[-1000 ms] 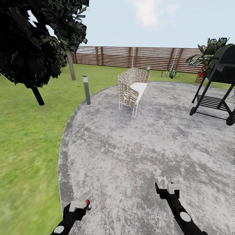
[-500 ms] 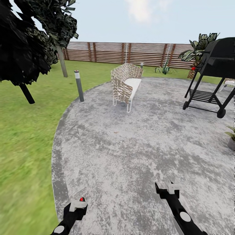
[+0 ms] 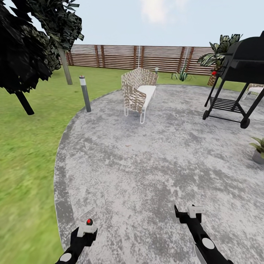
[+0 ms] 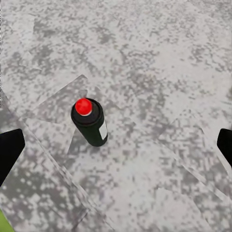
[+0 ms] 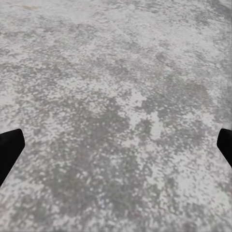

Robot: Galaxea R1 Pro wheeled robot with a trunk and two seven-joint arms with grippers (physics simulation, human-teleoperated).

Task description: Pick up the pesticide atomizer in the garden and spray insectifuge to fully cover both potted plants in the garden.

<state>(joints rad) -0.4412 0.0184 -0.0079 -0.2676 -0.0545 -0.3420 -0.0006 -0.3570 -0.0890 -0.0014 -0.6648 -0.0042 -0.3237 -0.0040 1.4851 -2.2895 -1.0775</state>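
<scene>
The pesticide atomizer (image 4: 89,122), a dark bottle with a red spot on top and a white stripe, stands upright on the mottled-grey patio (image 3: 154,161). My left gripper (image 4: 116,145) hovers over it, open, with the fingers wide apart and not touching the bottle. In the head view only its red spot (image 3: 89,221) peeks out above the left gripper (image 3: 87,229). My right gripper (image 3: 189,212) hangs open over bare paving, also seen in the right wrist view (image 5: 116,150). One potted plant (image 3: 258,148) with broad green leaves in a grey pot sits at the patio's right edge.
A wicker chair (image 3: 139,93) stands mid-patio and a black grill (image 3: 238,73) at the right. A bollard light (image 3: 85,93) marks the patio's left rim, with lawn (image 3: 25,146) and a dark tree (image 3: 25,40) beyond. A brown slat fence (image 3: 146,57) closes the back.
The whole head view has shifted left and up, so the camera moved. The potted plant has come into view at the right. The red spot now shows above the left gripper instead of at its right.
</scene>
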